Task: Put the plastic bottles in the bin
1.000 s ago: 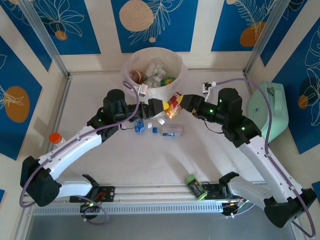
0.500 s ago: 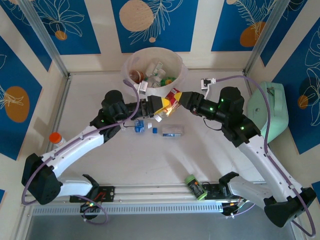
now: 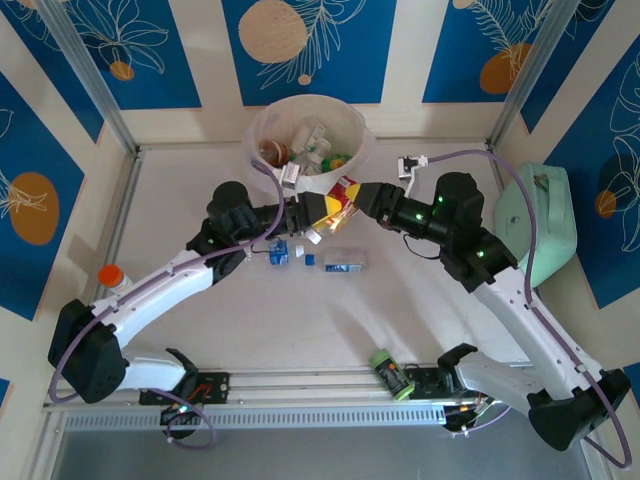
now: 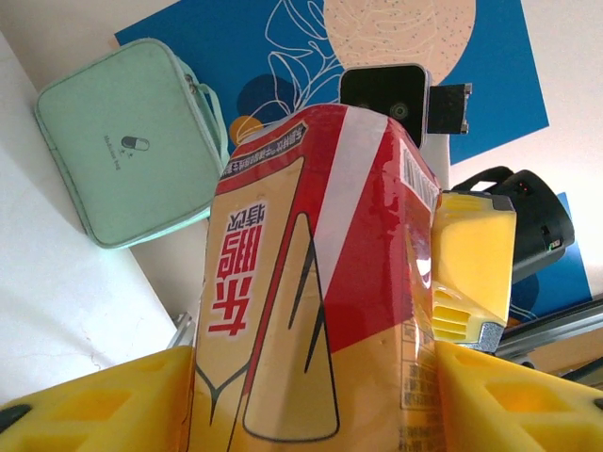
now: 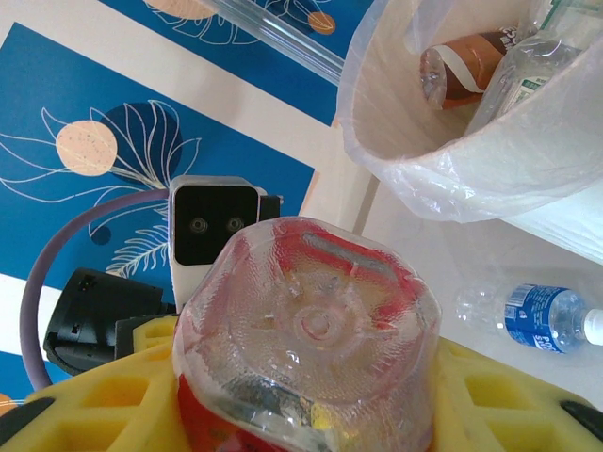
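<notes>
A clear bottle with a red and yellow label point(image 3: 342, 198) hangs in the air just in front of the cream-white bin point(image 3: 362, 150). My right gripper point(image 3: 360, 200) is shut on its base end point(image 5: 311, 330). My left gripper point(image 3: 316, 216) meets it from the other side, and both yellow fingers point(image 4: 94, 395) press against the label point(image 4: 311, 282). Several bottles lie inside the bin point(image 5: 452, 179). On the table lie a clear blue-labelled bottle point(image 3: 340, 264), a small blue one point(image 3: 280, 251), a green one point(image 3: 392, 373) near the rail and an orange-capped one point(image 3: 110, 276) at the left wall.
A mint-green rounded case point(image 3: 545, 225) leans at the right wall and shows behind the bottle point(image 4: 127, 155). The blue-labelled bottle point(image 5: 542, 318) lies on the table below the held one. Both arms meet over the table's middle, close to the bin's front wall.
My left gripper's fingers have come together onto the red and yellow bottle. Both grippers and the bottle have drifted slightly up toward the bin.
</notes>
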`<move>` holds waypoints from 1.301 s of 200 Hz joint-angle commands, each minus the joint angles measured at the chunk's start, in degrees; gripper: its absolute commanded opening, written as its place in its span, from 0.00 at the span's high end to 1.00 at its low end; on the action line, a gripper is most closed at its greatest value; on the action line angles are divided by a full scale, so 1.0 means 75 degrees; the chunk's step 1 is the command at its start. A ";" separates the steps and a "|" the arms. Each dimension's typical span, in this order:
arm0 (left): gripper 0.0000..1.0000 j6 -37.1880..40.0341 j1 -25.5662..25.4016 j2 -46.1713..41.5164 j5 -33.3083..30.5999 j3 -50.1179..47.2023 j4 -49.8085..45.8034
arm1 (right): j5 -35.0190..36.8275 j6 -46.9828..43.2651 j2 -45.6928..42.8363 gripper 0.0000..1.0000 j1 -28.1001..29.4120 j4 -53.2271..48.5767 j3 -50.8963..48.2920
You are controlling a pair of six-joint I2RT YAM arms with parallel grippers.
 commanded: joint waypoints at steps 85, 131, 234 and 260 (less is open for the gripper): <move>0.47 0.0385 0.0053 -0.0222 -0.0149 0.0057 -0.0213 | 0.0559 0.0022 -0.0369 0.21 -0.0460 -0.0922 0.0193; 0.47 0.0837 0.0057 -0.0363 -0.0302 0.0256 -0.0896 | 0.0491 0.0120 -0.0778 0.16 -0.1140 -0.1631 0.0318; 0.45 0.3396 0.0602 -0.0100 -0.1206 0.3173 -0.4838 | 0.0835 0.0057 -0.0963 0.16 -0.1666 -0.3508 -0.0034; 0.46 0.4276 0.1122 0.0653 -0.2265 0.5125 -0.6665 | 0.0886 0.0123 -0.1025 0.16 -0.1624 -0.3736 -0.0293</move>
